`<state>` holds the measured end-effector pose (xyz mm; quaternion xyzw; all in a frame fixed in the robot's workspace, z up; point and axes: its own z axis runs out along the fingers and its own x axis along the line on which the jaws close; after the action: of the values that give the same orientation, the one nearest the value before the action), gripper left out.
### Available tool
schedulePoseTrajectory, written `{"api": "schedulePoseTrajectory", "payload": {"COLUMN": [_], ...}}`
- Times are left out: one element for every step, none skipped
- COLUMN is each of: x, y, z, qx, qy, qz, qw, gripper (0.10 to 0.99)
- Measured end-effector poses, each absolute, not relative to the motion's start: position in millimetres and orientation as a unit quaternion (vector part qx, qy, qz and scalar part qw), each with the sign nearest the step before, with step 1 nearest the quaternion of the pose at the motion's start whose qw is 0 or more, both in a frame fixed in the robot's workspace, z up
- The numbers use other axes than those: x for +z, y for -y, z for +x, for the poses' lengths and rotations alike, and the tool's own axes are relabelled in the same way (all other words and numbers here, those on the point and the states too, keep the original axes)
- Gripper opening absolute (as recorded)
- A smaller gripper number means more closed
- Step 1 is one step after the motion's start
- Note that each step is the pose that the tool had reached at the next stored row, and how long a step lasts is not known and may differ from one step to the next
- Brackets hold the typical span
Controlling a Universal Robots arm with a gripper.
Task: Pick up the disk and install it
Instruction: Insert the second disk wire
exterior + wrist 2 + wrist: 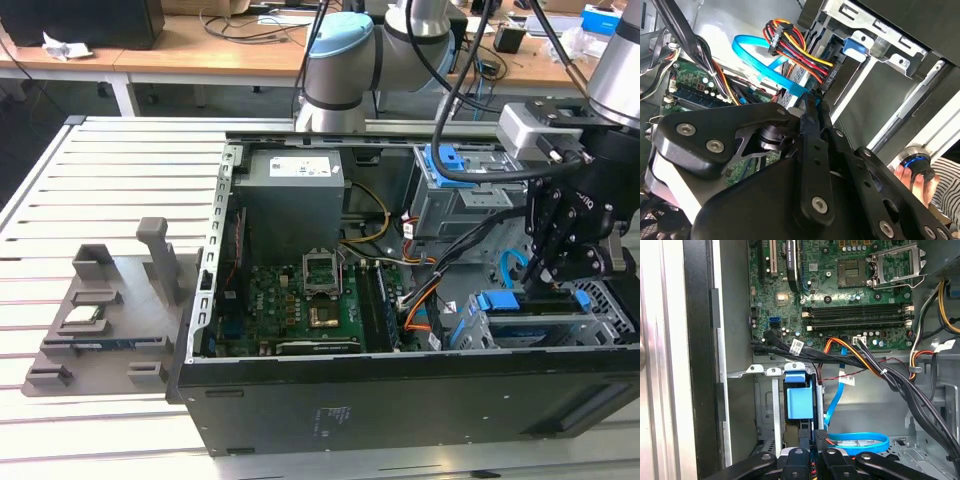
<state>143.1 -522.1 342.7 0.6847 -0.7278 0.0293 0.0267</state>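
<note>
Right, status. Slatted metal table (110, 170) carries an open computer case (400, 400) lying on its side. The robot arm (340, 60) reaches in from behind and ends over the case's end at the exterior view's right.

Inside the case:
- grey power supply (295, 195) at the far wall
- green motherboard (300, 310) below it, also in the first wrist view (855, 290), with the CPU socket (892, 262) open
- metal drive cage (600, 320) in the near corner at the exterior view's right, its rails visible in the first wrist view (767, 405)

The disk (505, 302) sits in that cage, blue bracket facing up. The first wrist view shows the bracket (796, 402) between the cage rails, not in the gripper.

The gripper (548, 275) hangs directly above the cage. In both wrist views (812, 436) (812, 102) the jaws are drawn narrow, fingers nearly together, with the tips right at the disk's end. Whether they touch it, I can't tell.

A blue data cable (860, 440) loops on the case floor beside the cage; the second wrist view (760, 60) shows it curving past a red/yellow/black power cable bundle (795, 47).

Outside the case, at the exterior view's left, a grey fixture tray (100, 310) lies on the table with a small square chip (82, 318) in one pocket.

A person's hand (902, 175) and a striped sleeve (945, 187) show past the case in the second wrist view.
</note>
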Motion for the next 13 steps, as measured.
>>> {"api": "schedulePoseTrajectory", "payload": {"x": [341.6,341.6,341.9,341.7,340.9,340.5,339.9,339.4,339.2,339.0,338.9,338.9,338.9], "y": [522.3,522.4,522.8,523.0,523.9,524.2,524.4,524.5,524.5,524.5,524.5,524.5,524.5], "z": [143.6,143.9,144.0,144.1,144.1,144.2,144.2,144.2,144.2,144.2,144.2,144.2,144.2], "qx": [0.029,0.029,0.029,0.029,0.029,0.029,0.029,0.029,0.029,0.029,0.029,0.029,0.029], "qy": [0.728,0.728,0.728,0.728,0.728,0.728,0.728,0.728,0.728,0.728,0.728,0.728,0.728], "qz": [0.685,0.685,0.685,0.685,0.685,0.685,0.685,0.685,0.685,0.685,0.685,0.685,0.685], "qw": [0.026,0.026,0.026,0.026,0.026,0.026,0.026,0.027,0.026,0.026,0.026,0.026,0.026], "gripper": [0.161,0.161,0.161,0.161,0.161,0.161,0.161,0.161,0.161,0.161,0.161,0.227,0.227]}}
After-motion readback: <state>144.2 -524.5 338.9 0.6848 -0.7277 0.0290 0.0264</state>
